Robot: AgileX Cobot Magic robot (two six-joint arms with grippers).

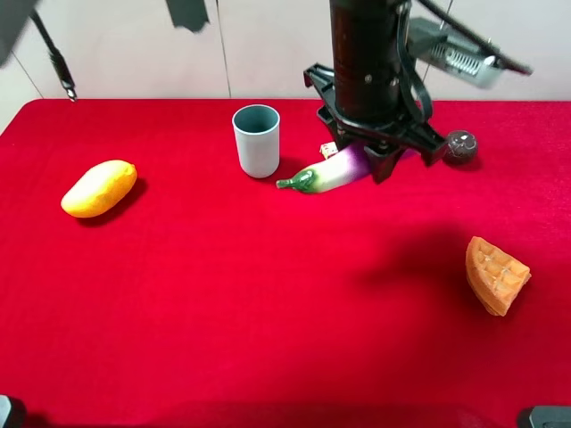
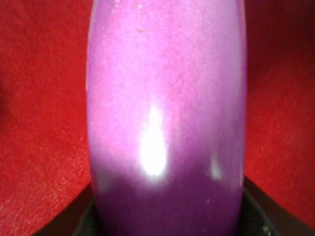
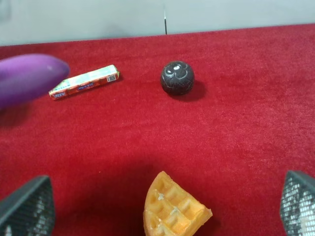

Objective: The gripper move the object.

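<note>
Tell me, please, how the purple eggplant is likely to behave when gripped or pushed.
Probably slippery: the eggplant has a glossy skin with bright highlights, so it could slide in the left gripper. Its rounded, elongated body would likely roll sideways if pushed. It looks like stiff moulded plastic, so probably rigid and light.

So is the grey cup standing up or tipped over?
Standing up. The cup has its open top facing upward and its bottom sits flat on the red table.

Left pincer (image 1: 368, 153) grips the eggplant (image 1: 332, 171); right pincer (image 3: 165, 199) gapes wide.
</note>
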